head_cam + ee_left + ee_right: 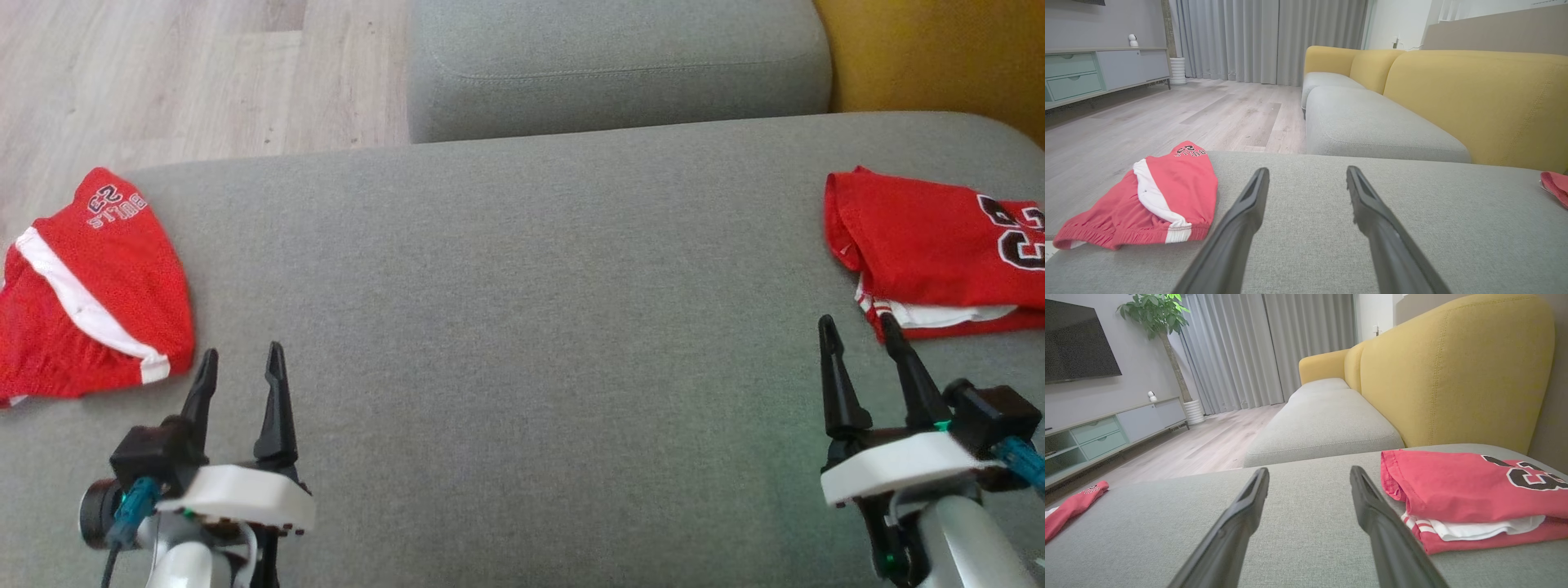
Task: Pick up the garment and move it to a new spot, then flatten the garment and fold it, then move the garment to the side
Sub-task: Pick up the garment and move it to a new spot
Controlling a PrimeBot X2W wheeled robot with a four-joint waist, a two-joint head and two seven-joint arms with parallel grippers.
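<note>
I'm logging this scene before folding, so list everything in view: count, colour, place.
near cushion: 1, grey, under both garments
far cushion: 1, grey, beyond it
shorts: 1, red with white stripe, left end of near cushion
jersey: 1, red with black number, folded, right end of near cushion
sofa back: 1, yellow, right side
floor: 1, pale wood, beyond the cushions
curtains: 1 set, grey, far wall
cabinet: 1, pale green-grey, far left
television: 1, black, wall above cabinet
plant: 1, green, by curtains
left gripper: 1, black, open, near the shorts
right gripper: 1, black, open, near the jersey
</note>
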